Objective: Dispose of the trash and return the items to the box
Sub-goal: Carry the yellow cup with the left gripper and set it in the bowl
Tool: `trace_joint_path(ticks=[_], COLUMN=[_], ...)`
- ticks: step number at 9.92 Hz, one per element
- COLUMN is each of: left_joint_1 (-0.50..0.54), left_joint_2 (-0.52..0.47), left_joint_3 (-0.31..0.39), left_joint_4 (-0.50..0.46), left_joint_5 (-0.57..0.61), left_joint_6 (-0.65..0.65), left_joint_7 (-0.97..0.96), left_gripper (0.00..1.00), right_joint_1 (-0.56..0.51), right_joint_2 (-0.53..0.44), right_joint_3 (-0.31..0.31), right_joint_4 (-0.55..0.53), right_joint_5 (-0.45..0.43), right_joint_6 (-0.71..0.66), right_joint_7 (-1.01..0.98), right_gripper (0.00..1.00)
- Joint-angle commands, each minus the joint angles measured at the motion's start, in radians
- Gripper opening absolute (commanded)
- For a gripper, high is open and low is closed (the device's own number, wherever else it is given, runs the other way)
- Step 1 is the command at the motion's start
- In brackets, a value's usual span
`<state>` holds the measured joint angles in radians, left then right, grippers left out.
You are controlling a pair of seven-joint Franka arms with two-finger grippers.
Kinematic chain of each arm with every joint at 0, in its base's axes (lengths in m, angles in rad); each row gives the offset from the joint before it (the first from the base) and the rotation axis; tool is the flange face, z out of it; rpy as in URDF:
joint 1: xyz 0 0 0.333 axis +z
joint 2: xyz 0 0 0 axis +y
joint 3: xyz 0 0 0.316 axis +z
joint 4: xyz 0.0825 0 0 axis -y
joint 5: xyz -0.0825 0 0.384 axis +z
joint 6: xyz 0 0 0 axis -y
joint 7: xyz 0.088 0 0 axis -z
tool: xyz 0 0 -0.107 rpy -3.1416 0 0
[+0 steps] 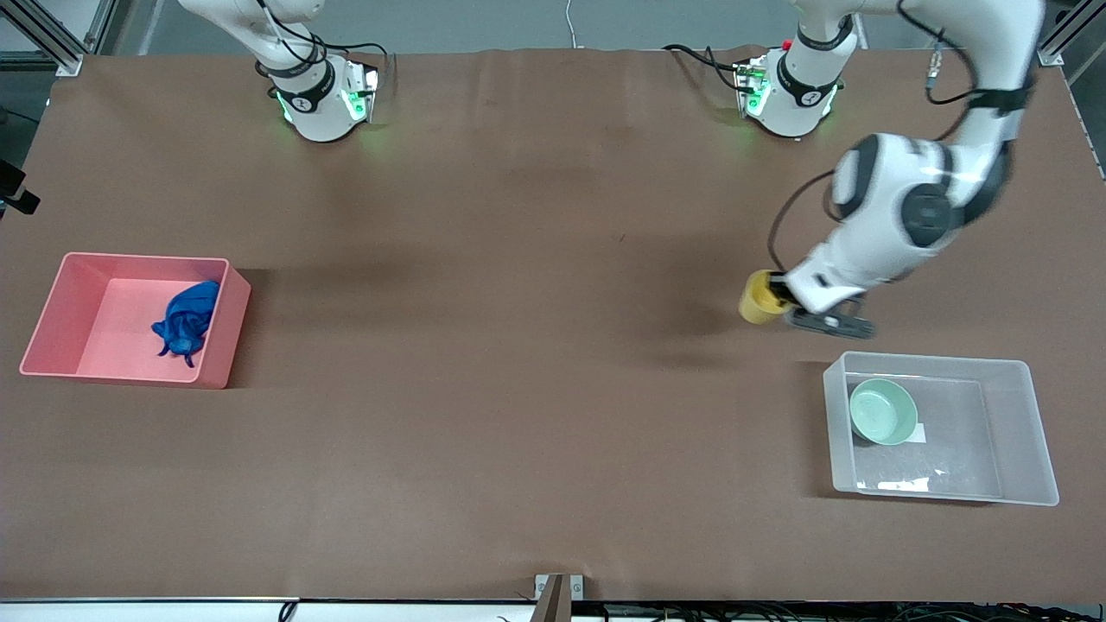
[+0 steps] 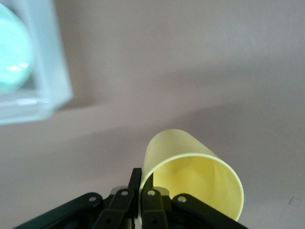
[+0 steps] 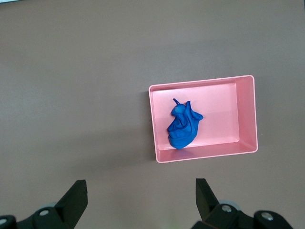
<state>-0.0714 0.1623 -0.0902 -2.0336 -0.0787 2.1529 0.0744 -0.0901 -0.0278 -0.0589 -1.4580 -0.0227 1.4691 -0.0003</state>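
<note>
A: We are looking at a wide table covered in a plain brown cloth (image 1: 518,345), with grey metal framing showing at the corners along the robots' edge and cables trailing along the edge nearest the front camera. What are we seeing on it?

B: Toward the right arm's end we are seeing an opaque pink rectangular plastic bin (image 1: 52,320), and the small bright blue wrinkly wad of thin material (image 1: 186,321) is lying inside it, against the wall facing the table's middle. Toward the left arm's end we are seeing the large clear translucent rectangular plastic box (image 1: 1032,432), with the pale mint-green round bowl (image 1: 882,412) sitting inside it next to a small white square label (image 1: 918,433).

A: And how are we finding the left gripper (image 1: 780,298)?

B: We are finding it over the bare cloth just beside the clear box, at the box's edge facing the robots. Its fingers (image 2: 151,202) are pinching together on the rim wall of the small yellow plastic cup (image 2: 193,179), one inside and one outside, and the cup is tilting on its side with its mouth toward the wrist camera.

A: And the right gripper (image 3: 140,200)?

B: We are seeing it waiting high above the pink bin, fingers spread wide apart and holding nothing.
</note>
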Motion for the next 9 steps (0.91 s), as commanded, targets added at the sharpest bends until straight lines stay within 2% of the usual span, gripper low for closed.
trace_joint_path(ticks=[1, 4, 5, 7, 9], left_joint_1=[0.004, 0.005, 0.012, 0.024, 0.022], left_joint_2=[0.168, 0.429, 0.494, 0.545, 0.546], left_joint_3=[0.131, 0.280, 0.306, 0.316, 0.316], left_joint_4=[0.250, 0.568, 0.611, 0.609, 0.593], left_joint_5=[0.016, -0.025, -0.064, -0.134, -0.161], left_joint_6=[-0.059, -0.059, -0.059, -0.047, -0.048], left_joint_7=[0.095, 0.126, 0.172, 0.240, 0.242], left_gripper=[0.00, 0.00, 0.00, 0.00, 0.01], right_joint_1=[-0.010, -0.010, -0.010, -0.011, -0.011], right_joint_2=[-0.006, -0.006, -0.006, -0.006, -0.006], right_joint_3=[0.011, 0.010, 0.011, 0.010, 0.010], right_joint_4=[-0.004, -0.005, -0.005, -0.005, -0.005], right_joint_5=[-0.008, -0.006, -0.006, -0.006, -0.006], right_joint_6=[-0.006, -0.007, -0.007, -0.007, -0.007], right_joint_7=[0.010, 0.010, 0.010, 0.010, 0.008], right_gripper=[1.00, 1.00, 1.00, 1.00, 1.00])
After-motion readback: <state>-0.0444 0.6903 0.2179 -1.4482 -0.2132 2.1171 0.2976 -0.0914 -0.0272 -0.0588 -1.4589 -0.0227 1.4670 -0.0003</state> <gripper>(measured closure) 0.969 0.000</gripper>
